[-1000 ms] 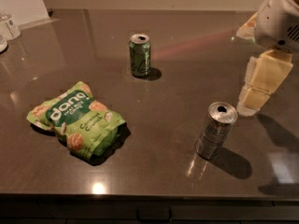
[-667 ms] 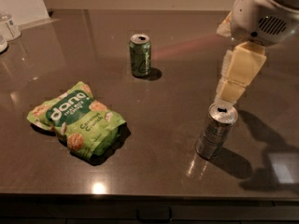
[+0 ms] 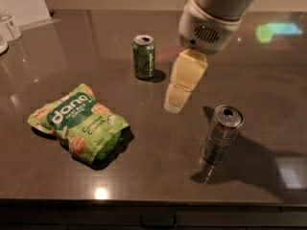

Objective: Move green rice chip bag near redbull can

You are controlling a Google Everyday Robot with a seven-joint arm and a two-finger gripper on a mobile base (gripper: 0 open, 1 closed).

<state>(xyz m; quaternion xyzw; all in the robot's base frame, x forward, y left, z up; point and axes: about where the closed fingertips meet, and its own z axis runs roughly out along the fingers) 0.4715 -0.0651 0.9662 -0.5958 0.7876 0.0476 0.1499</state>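
The green rice chip bag (image 3: 79, 124) lies flat on the dark table at the left front, white "dang" lettering up. The redbull can (image 3: 221, 134), slim and silver-grey, stands at the right front. My gripper (image 3: 174, 104) hangs from the white arm in the middle of the view, above the table between the bag and the redbull can, its pale yellow fingers (image 3: 184, 80) pointing down. It holds nothing that I can see.
A green soda can (image 3: 144, 56) stands behind the bag, just left of the arm. A clear bottle (image 3: 9, 25) and a white board stand at the far left back. The table's front edge (image 3: 153, 201) runs along the bottom.
The arm and gripper have moved left from the right edge, past the redbull can, to the middle of the table. The bag and both cans have not moved.
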